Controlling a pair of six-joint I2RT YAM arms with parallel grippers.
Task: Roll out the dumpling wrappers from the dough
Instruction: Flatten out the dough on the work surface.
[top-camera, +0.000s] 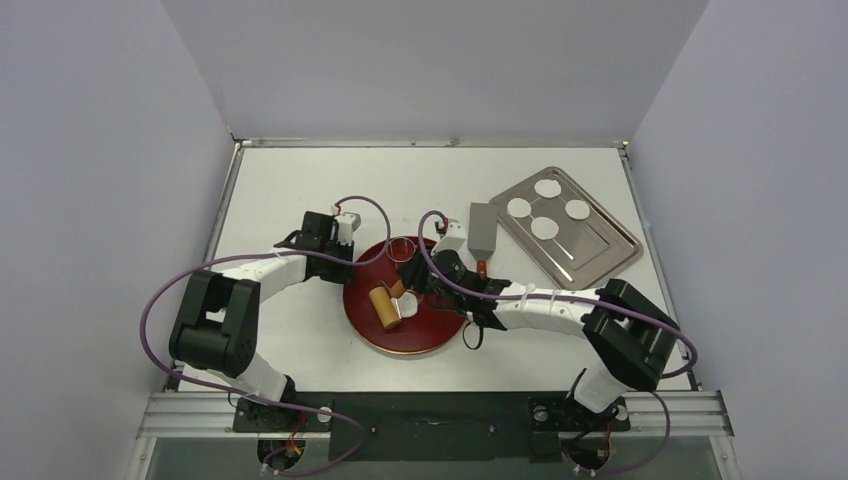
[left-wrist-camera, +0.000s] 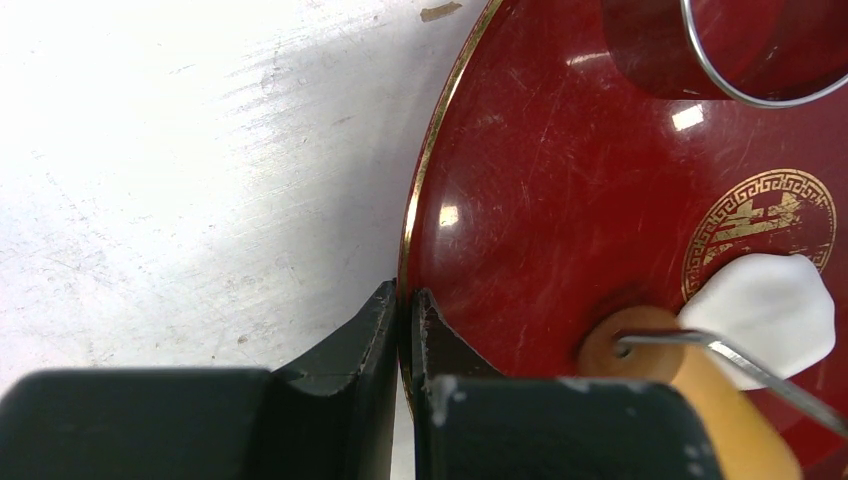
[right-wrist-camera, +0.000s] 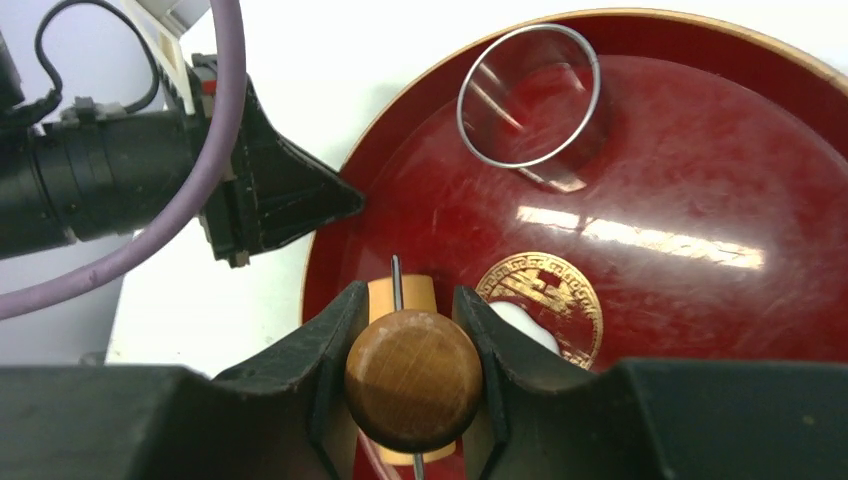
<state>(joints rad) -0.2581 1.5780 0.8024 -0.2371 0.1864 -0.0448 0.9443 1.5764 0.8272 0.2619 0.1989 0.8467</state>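
Left gripper (left-wrist-camera: 405, 300) pinches plate's (left-wrist-camera: 430, 150) 10 o'clock rim, steadying it; right gripper (right-wrist-camera: 410, 300) clamps roller (right-wrist-camera: 413, 380) beside dough (left-wrist-camera: 765, 300).

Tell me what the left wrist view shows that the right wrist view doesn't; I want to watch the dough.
Only left wrist: the dough nearly whole, a white lump beside the roller. Only right wrist: the right gripper shut on the roller's wooden knob, and the whole ring cutter. Both: the red plate, its gold emblem, and the left gripper clamped on the rim.
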